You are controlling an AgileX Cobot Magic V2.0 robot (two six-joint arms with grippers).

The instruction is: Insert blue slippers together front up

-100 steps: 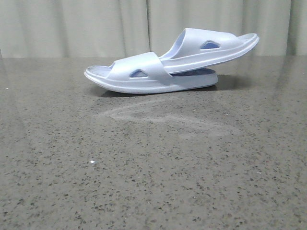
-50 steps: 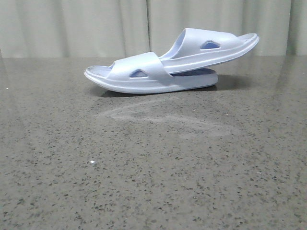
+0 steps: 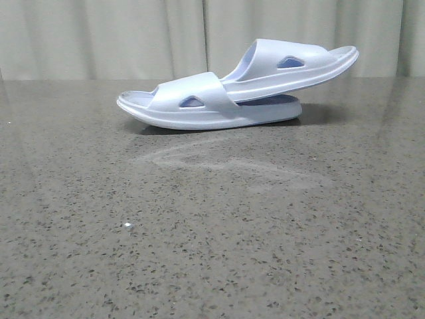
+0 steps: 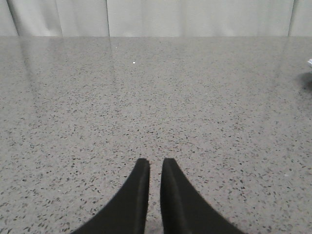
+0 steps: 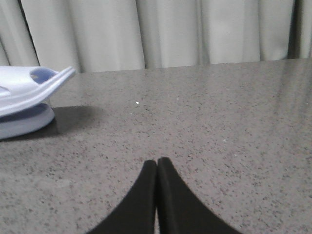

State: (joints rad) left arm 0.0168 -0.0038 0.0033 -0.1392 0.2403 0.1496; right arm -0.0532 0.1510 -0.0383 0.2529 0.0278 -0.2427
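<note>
The tabletop is a polished grey stone-look surface, finely speckled with dark and light flecks, with a faint pale smear just in front of the footwear. Behind it hangs a pleated off-white curtain.

On the left side of the scene, the left end effector hovers low over bare speckled surface, its two smooth, black, tapered fingers nearly together with only a thin slit between them, gripping nothing.

Toward the far middle of the tabletop sit the blue slippers, pale lavender-blue moulded foam slides with a matte, smooth skin. The lower slipper lies flat on its thick sole, open toe end toward the left, its wide arched strap pierced by a small triangular side cut-out. The upper slipper is pushed in under that strap from the right and rests tilted, its free end rising up and to the right, clear of the surface; its own strap shows a similar cut-out with a darker blue interior.

On the right, the right end effector has its black curved fingers pressed fully together, empty, well apart from the slippers' raised end.
</note>
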